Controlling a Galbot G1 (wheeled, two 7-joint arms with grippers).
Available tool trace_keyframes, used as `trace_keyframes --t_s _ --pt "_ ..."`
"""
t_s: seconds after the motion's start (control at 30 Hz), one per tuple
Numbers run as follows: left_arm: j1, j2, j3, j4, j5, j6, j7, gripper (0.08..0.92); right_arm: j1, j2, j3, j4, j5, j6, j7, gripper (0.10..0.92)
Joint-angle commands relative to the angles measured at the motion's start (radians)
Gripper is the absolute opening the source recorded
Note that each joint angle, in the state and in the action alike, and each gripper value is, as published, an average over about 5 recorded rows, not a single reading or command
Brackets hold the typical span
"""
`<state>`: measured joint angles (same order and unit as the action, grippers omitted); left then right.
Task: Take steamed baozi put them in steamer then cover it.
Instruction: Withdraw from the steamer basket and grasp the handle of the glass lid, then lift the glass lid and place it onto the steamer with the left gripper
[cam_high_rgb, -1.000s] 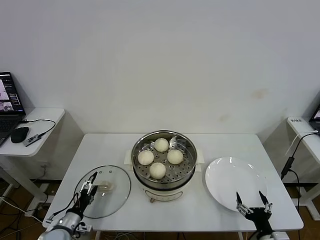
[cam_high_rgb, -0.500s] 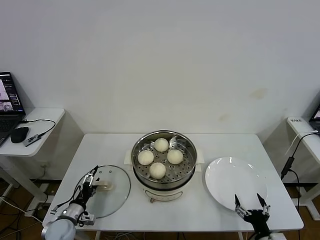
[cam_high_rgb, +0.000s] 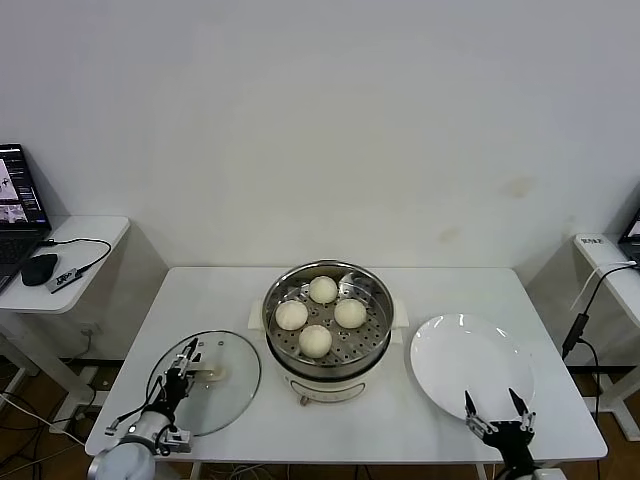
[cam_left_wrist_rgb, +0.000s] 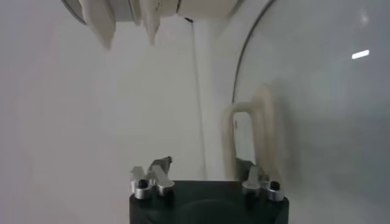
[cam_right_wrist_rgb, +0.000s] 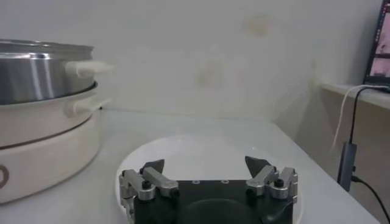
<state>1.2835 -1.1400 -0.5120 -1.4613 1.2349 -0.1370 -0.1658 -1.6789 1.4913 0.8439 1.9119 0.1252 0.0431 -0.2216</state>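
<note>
The steamer (cam_high_rgb: 327, 362) stands mid-table with four baozi (cam_high_rgb: 315, 340) on its perforated tray. The cover (cam_high_rgb: 222, 400) lies flat on the table to its left, with its whitish bar handle (cam_high_rgb: 211, 373) up. My left gripper (cam_high_rgb: 180, 371) is open, low over the cover's left part and close beside the handle. In the left wrist view the handle (cam_left_wrist_rgb: 247, 131) lies just ahead of one fingertip of the left gripper (cam_left_wrist_rgb: 204, 173), which holds nothing. My right gripper (cam_high_rgb: 489, 400) is open and empty at the table's front right.
A flat white plate (cam_high_rgb: 465, 360) lies right of the steamer, under my right gripper's tips; it also shows in the right wrist view (cam_right_wrist_rgb: 201, 152) with the steamer (cam_right_wrist_rgb: 42, 67) beside it. Side desks with a laptop and cables stand at both sides.
My left gripper has shifted slightly over the cover, and has begun to close. My right gripper has drawn back a little toward the table's front edge. The baozi and cover have not moved.
</note>
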Motion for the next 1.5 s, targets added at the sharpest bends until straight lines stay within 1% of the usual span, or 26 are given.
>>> trace_keyframes --t_s 0.03,0.23,0.37,0.5,0.63,0.73,0.83,0.97,1.1,1.3,1.4,1.5 --pt "0.003 -0.011 -0.002 0.013 -0.016 -0.011 -0.033 0.516 -0.004 0.002 -0.003 0.006 -0.003 0.003 0.001 0.823" --pt "0.014 -0.016 -0.013 0.005 -0.024 -0.034 -0.085 0.343 -0.005 0.002 -0.010 0.015 -0.006 0.004 0.001 0.823" --pt "0.032 -0.012 -0.026 -0.024 -0.034 -0.039 -0.113 0.222 -0.004 0.000 -0.016 0.015 -0.007 0.004 0.001 0.823" --pt "0.070 -0.002 -0.050 -0.086 -0.040 -0.034 -0.128 0.150 0.000 -0.008 -0.025 0.014 -0.008 0.002 0.001 0.823" --pt "0.121 0.015 -0.089 -0.178 -0.043 -0.009 -0.122 0.146 0.006 -0.015 -0.036 0.018 -0.011 -0.001 0.000 0.823" --pt "0.157 0.037 -0.120 -0.262 -0.059 0.028 -0.088 0.146 0.010 -0.017 -0.044 0.019 -0.018 -0.002 0.000 0.823" --pt "0.185 0.071 -0.158 -0.340 -0.100 0.074 -0.027 0.146 0.012 -0.020 -0.051 0.019 -0.026 -0.002 -0.001 0.823" --pt "0.206 0.120 -0.213 -0.415 -0.179 0.129 0.062 0.146 0.013 -0.025 -0.054 0.018 -0.030 0.000 -0.002 0.823" --pt "0.221 0.168 -0.237 -0.488 -0.279 0.192 0.132 0.146 0.015 -0.029 -0.054 0.015 -0.032 0.002 -0.003 0.823" --pt "0.220 0.224 -0.180 -0.643 -0.370 0.314 0.198 0.146 0.020 -0.026 -0.053 0.008 -0.062 0.014 -0.004 0.823" --pt "0.185 0.251 -0.122 -0.715 -0.383 0.367 0.222 0.146 0.020 -0.022 -0.051 0.001 -0.104 0.030 -0.004 0.823" --pt "0.128 0.279 -0.043 -0.748 -0.398 0.419 0.236 0.146 0.019 -0.018 -0.051 -0.003 -0.134 0.040 -0.004 0.823"
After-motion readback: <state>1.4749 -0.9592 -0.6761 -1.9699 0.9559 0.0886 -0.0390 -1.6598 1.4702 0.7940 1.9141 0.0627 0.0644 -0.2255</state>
